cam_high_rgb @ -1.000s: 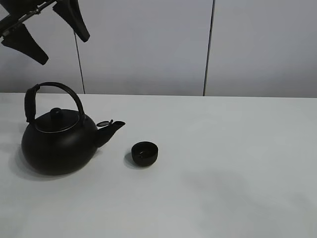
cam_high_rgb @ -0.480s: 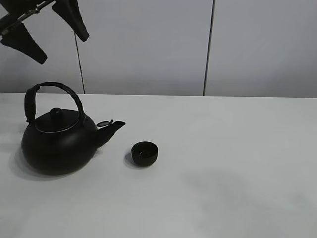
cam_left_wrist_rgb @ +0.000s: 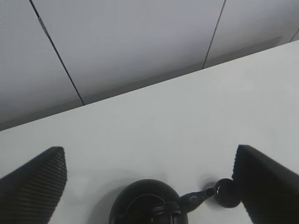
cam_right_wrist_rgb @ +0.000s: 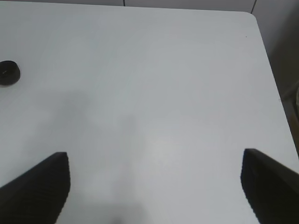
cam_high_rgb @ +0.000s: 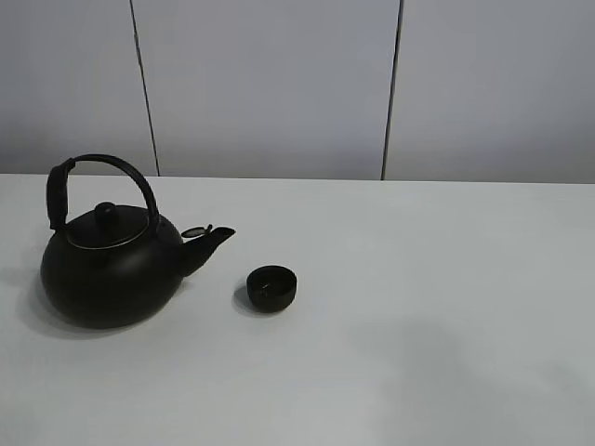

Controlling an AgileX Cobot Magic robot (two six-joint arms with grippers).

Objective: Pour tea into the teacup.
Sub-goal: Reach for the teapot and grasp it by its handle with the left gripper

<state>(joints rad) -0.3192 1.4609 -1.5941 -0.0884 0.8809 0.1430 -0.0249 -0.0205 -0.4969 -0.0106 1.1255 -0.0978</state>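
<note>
Two grippers gape wide and empty: the left gripper (cam_left_wrist_rgb: 149,154) hangs above the kettle (cam_high_rgb: 110,265) near the table's (cam_high_rgb: 446,279) left edge, spout aimed at the teacup (cam_high_rgb: 272,287) beside it, the right gripper (cam_right_wrist_rgb: 155,156) well apart.

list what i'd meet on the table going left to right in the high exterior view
kettle → teacup

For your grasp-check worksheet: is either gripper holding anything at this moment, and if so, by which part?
Nothing is held. The left gripper is open above the kettle; the right gripper is open over the table.
</note>
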